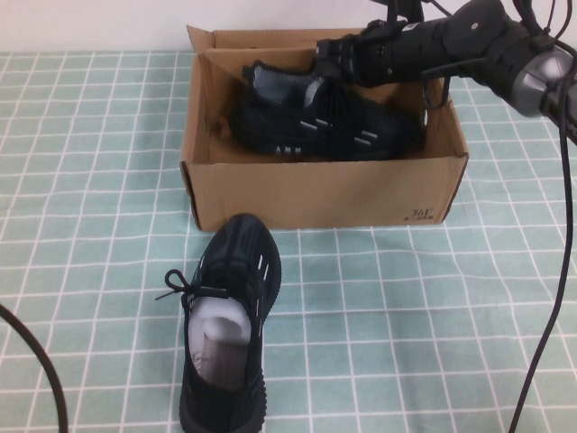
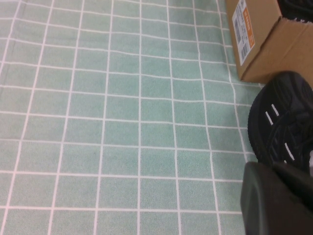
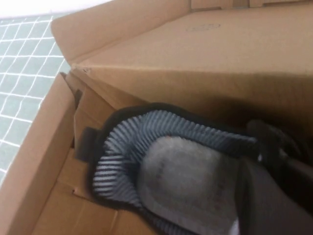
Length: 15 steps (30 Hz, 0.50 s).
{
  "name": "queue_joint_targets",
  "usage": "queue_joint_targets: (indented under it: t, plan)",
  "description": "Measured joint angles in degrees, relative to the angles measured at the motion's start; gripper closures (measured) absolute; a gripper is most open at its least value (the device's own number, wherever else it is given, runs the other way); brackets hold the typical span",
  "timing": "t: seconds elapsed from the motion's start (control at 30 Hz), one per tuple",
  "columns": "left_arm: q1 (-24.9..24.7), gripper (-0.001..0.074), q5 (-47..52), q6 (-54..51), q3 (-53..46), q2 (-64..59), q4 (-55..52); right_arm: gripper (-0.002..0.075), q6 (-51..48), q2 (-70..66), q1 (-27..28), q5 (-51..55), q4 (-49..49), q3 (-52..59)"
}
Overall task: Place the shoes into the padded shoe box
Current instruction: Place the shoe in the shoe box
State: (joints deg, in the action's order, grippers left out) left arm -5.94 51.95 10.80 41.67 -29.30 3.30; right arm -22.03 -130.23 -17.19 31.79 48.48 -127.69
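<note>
One black knit sneaker lies on its side inside the brown cardboard shoe box, its white dash marks facing up. My right gripper reaches into the box from the right and is opening at this shoe's collar. The right wrist view shows the ribbed collar and grey insole against the box wall. The second sneaker stands on the table in front of the box, toe toward it. My left gripper hovers well above the table, out of the high view.
A green checked cloth covers the table. The box's orange-labelled end shows in the left wrist view. A black cable hangs down the right side, and another curves at the lower left.
</note>
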Motion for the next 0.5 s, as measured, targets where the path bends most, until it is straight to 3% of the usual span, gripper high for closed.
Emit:
queue_joint_targets:
  t: [0.13, 0.5]
  plan:
    - [0.0, 0.0739, 0.0, 0.0, 0.0, 0.0, 0.0, 0.0391, 0.0, 0.0, 0.0, -0.1, 0.3, 0.0]
    - [0.0, 0.0739, 0.0, 0.0, 0.0, 0.0, 0.0, 0.0386, -5.5, 1.4, 0.0, 6.5, 12.6, -0.6]
